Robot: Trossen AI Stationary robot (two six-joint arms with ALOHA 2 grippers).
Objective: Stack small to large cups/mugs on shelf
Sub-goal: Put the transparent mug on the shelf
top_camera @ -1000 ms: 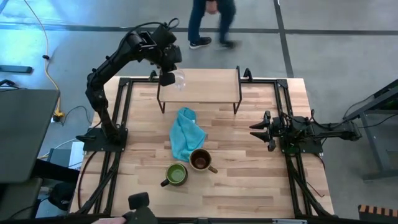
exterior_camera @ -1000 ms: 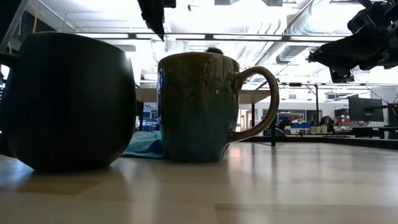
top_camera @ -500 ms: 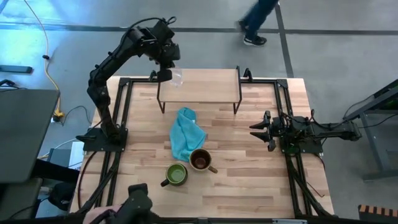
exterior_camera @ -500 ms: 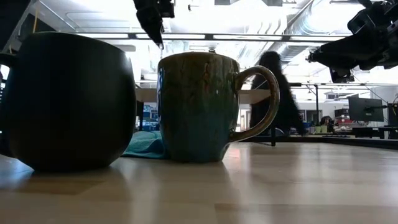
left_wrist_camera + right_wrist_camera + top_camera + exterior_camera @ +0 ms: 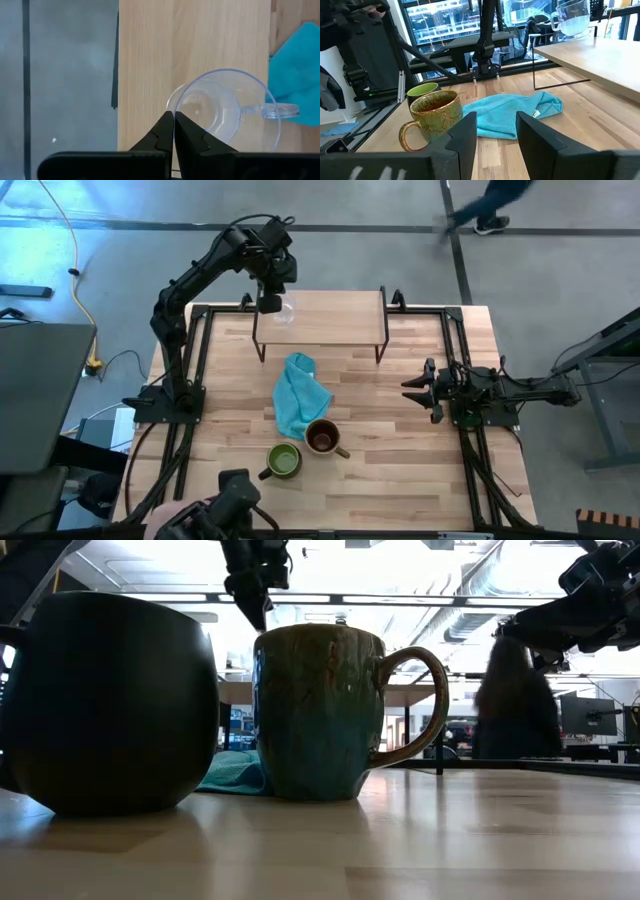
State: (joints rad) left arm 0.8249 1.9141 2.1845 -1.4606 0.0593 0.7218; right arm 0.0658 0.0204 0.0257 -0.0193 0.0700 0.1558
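Over the shelf (image 5: pixel 330 320) the glass cup (image 5: pixel 286 310) hangs, my left hand (image 5: pixel 268 303) pressed together on its rim. Both mugs, green-lined (image 5: pixel 283 461) and olive (image 5: pixel 322 437), remain on the bench (image 5: pixel 400 450); right hand (image 5: pixel 415 389) spread, waiting.

one glass cup (image 5: pixel 285 310), two mugs (image 5: pixel 283 460) (image 5: pixel 322 437), one cloth (image 5: pixel 298 393), one shelf (image 5: pixel 335 320), and two arms.

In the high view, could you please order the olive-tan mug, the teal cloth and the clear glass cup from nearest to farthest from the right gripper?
From the right gripper:
1. Olive-tan mug, toward the table's front.
2. Teal cloth, mid-table.
3. Clear glass cup, over the shelf's left end.
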